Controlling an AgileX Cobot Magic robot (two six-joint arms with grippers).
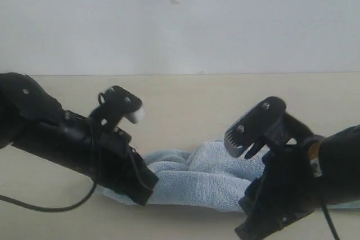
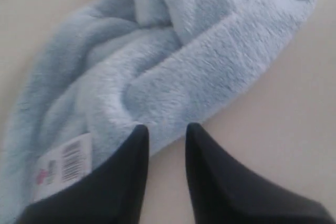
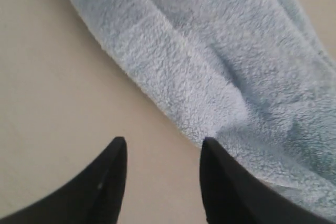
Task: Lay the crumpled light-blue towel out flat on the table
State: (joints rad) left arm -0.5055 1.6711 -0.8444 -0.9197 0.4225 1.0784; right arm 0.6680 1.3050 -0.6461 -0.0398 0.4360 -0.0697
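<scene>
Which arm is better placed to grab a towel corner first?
Left, probably. The left gripper sits open at the towel edge, right beside the white label at its corner. The right gripper, also open, hangs over bare table beside a folded edge, no corner visible.

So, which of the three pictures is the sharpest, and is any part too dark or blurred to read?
Right wrist view is sharpest: the towel shows its pile clearly. Left wrist view is softer; the label shows bars, but its print is unreadable. Exterior view is hazy, and the left arm and the right arm are near-black with little detail against the pale table.
</scene>
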